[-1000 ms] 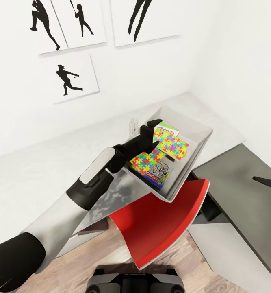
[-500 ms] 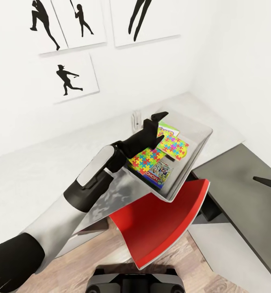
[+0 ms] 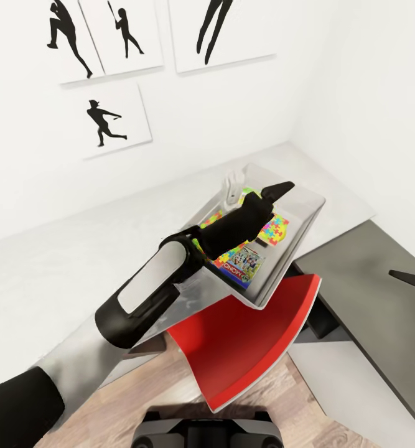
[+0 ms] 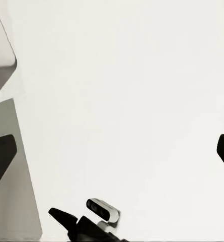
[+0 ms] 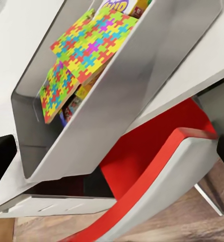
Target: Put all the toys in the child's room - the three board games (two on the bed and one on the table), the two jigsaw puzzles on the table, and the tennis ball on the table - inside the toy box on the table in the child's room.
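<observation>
- Already, the shallow pale grey toy box [image 3: 307, 208] on the mottled grey table [image 3: 58, 274] holds two multicolour jigsaw puzzles [image 5: 94, 43] and a Monopoly and a green-edged board game [image 3: 244, 262], all lying below the left pincer [image 3: 266, 196].
- That pincer hovers over the box, spread and empty.
- I cannot tell the right pincer's state.
- Ball and third game: unseen, so likely outstanding.

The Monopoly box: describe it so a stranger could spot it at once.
Find the pale grey table under the baseball silhouette pictures, then the shallow grey toy box above the red chair seat. The Monopoly box lies at the toy box's near end, showing printed cartoon figures and a title, unlike the jigsaw-patterned sheets beside it.
</observation>
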